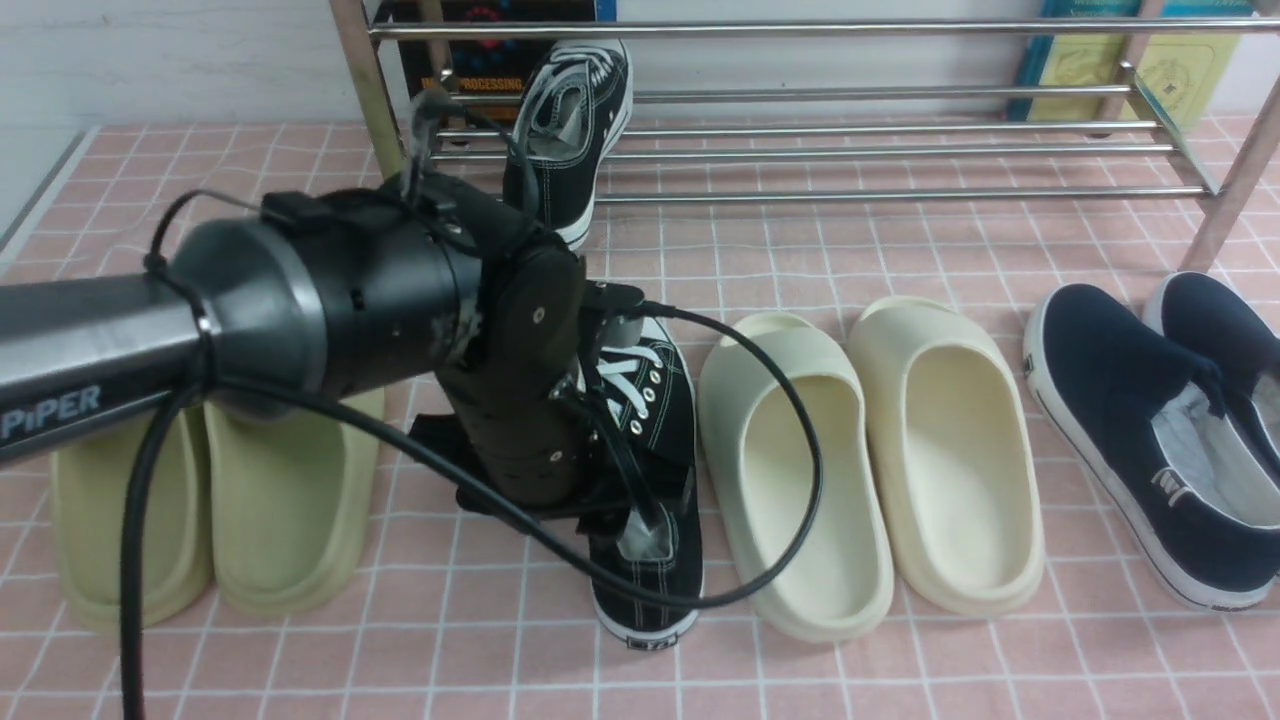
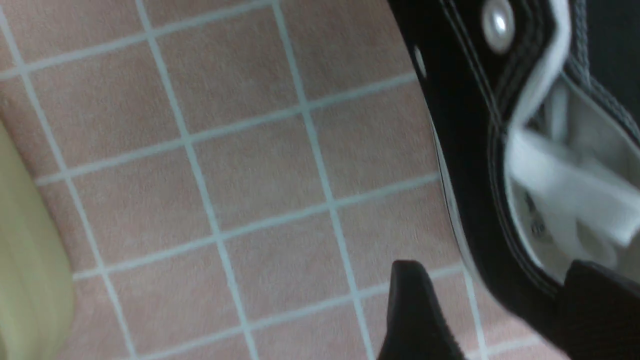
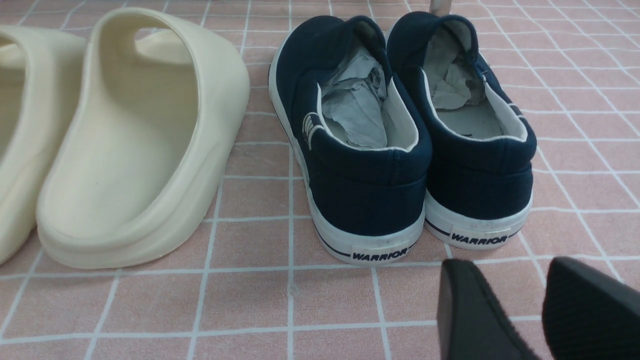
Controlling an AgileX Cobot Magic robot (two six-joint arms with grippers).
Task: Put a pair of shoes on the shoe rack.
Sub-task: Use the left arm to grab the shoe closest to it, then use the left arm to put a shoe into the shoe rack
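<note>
**Pink tile floor (image 1: 480,640), one sneaker racked, one to go**

White grout lines run under the footwear, with a pale wall (image 1: 200,65) behind. One black sneaker (image 1: 545,185) sits on the lower bars of the rack (image 1: 800,194), at its left end, heel jutting toward you. Its mate (image 1: 670,560) is on the floor, heel nearest you, partly hidden by your left arm (image 1: 390,290).

Your left gripper (image 2: 505,300) stands open at that shoe: one finger outside the side wall, the other over the opening. Your right gripper (image 3: 505,280) is parted slightly, holding nothing, near the navy slip-ons (image 3: 370,200).

Expect a light shoe: soft canvas that folds under pressure, firmer rubber sole. I'd pinch the wall beside the heel, low enough to keep the cloth from slipping.

Cream slides (image 1: 790,480) crowd one side; olive slides (image 1: 290,500) lie across a gap on the other. Lift straight up, then watch the front bar and racked shoe; a low toe could snag either.
</note>
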